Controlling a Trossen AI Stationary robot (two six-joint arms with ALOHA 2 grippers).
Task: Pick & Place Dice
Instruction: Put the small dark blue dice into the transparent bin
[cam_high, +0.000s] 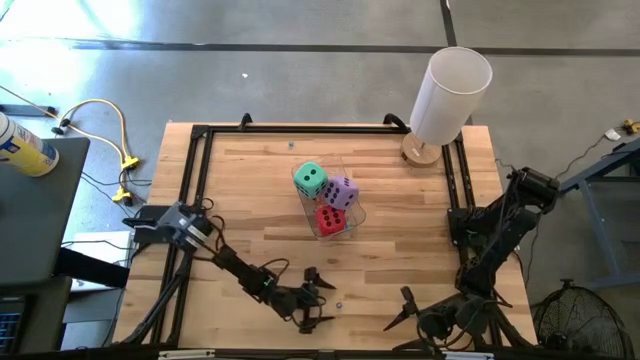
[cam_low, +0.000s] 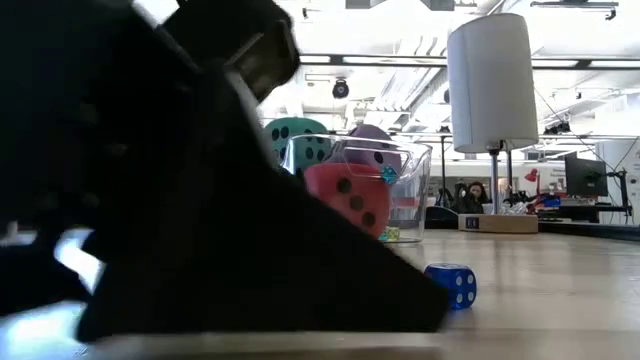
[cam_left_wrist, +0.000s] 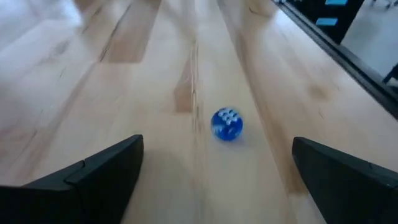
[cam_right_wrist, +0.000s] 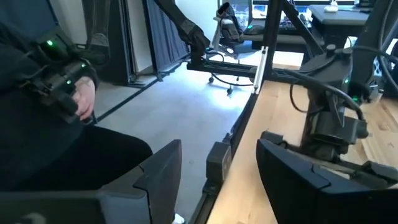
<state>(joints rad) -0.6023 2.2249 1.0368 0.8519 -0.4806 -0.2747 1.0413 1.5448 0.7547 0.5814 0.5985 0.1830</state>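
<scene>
One small, hard-looking translucent blue die (cam_left_wrist: 227, 124) lies on the bare wooden table (cam_high: 250, 190) just ahead of the left gripper (cam_high: 316, 297), at about six o'clock from the clear plastic bin (cam_high: 352, 216) holding the soft green (cam_high: 310, 179), purple (cam_high: 341, 192) and red (cam_high: 331, 220) dice. That gripper's fingers are spread wide and empty; the blue die looks light, rigid and slippery, so pinching two opposite flat faces seems best. Parked at the table's five o'clock corner, the right gripper (cam_high: 420, 312) is half-spread and holds nothing.

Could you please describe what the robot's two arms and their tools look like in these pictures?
Both arms are dark, nearly black, jointed links with black cables along them. The left arm's base carries a grey block. Each ends in a two-finger tool: the left tool and right tool have thin, tapered dark fingers, matte and wedge-shaped in the wrist views.
</scene>
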